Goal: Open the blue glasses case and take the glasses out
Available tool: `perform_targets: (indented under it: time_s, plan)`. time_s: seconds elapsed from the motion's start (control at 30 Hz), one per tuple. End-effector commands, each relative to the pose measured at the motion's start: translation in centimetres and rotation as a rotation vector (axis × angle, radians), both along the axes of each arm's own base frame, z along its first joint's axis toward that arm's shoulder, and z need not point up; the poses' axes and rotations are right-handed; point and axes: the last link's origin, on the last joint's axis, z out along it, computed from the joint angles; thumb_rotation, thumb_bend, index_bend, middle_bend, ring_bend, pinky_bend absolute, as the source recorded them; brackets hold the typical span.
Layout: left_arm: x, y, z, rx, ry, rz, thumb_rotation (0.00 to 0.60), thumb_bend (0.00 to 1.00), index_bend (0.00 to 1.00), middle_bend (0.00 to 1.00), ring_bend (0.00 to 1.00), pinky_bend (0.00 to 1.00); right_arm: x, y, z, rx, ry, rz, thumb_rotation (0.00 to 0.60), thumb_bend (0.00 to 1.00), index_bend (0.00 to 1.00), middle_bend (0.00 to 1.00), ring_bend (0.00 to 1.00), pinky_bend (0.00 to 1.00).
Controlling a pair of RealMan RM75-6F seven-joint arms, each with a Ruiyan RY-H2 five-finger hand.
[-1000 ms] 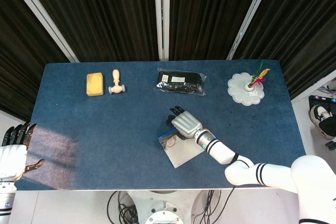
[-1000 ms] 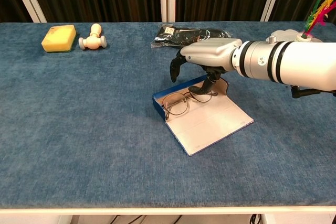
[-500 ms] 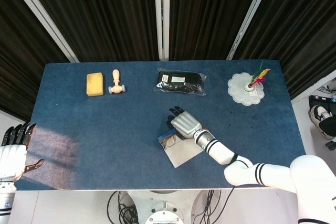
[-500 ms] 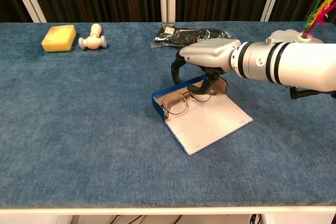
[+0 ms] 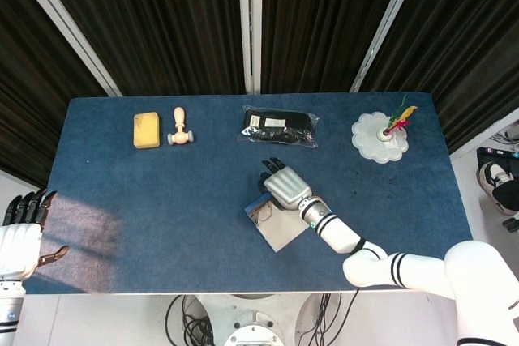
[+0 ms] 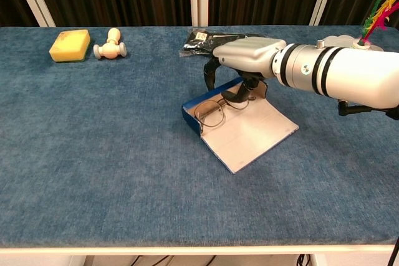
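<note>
The blue glasses case point(image 6: 192, 109) lies open near the table's middle, its pale lid point(image 6: 250, 133) flat on the cloth toward the front. The thin wire glasses point(image 6: 212, 112) rest across its blue tray; the case point(image 5: 272, 221) also shows in the head view. My right hand point(image 6: 244, 61) hovers over the far side of the case, fingers curled down, and grips the case's far blue wall. From above the right hand point(image 5: 285, 186) hides part of the case. My left hand point(image 5: 21, 231) hangs off the table's left front corner, fingers apart, holding nothing.
A yellow sponge point(image 6: 70, 45) and a wooden roller point(image 6: 110, 44) lie at the back left. A black packet point(image 6: 218, 40) sits just behind my right hand. A white dish with coloured feathers point(image 5: 379, 137) stands at the back right.
My right hand has drawn back toward the far edge, and the glasses and the case have slid a little that way with it. The left hand is unmoved.
</note>
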Motion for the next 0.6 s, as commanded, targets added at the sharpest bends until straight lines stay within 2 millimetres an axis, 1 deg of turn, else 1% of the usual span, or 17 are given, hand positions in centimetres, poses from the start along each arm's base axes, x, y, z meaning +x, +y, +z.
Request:
perform_targets:
  time_s: [0.03, 0.27, 0.5, 0.6]
  plan:
    - [0.0, 0.0, 0.0, 0.0, 0.0, -0.001, 0.6, 0.03, 0.09, 0.02, 0.0, 0.0, 0.5, -0.1, 0.0, -0.052, -0.019, 0.001, 0.6, 0.46, 0.58, 0.29, 0.0, 0.0]
    - [-0.1, 0.1, -0.1, -0.003, -0.003, -0.002, 0.6, 0.03, 0.08, 0.02, 0.0, 0.0, 1.1, -0.2, -0.7, -0.176, -0.043, 0.018, 0.6, 0.48, 0.62, 0.3, 0.0, 0.0]
    - [-0.2, 0.1, -0.1, -0.003, -0.005, -0.001, 0.6, 0.03, 0.08, 0.02, 0.0, 0.0, 1.0, -0.3, -1.5, -0.285, -0.046, 0.054, 0.6, 0.48, 0.64, 0.31, 0.0, 0.0]
    - [-0.2, 0.1, -0.1, -0.002, -0.006, 0.0, 0.6, 0.03, 0.08, 0.02, 0.0, 0.0, 0.9, -0.3, -1.9, -0.295, -0.055, 0.051, 0.6, 0.48, 0.64, 0.31, 0.0, 0.0]
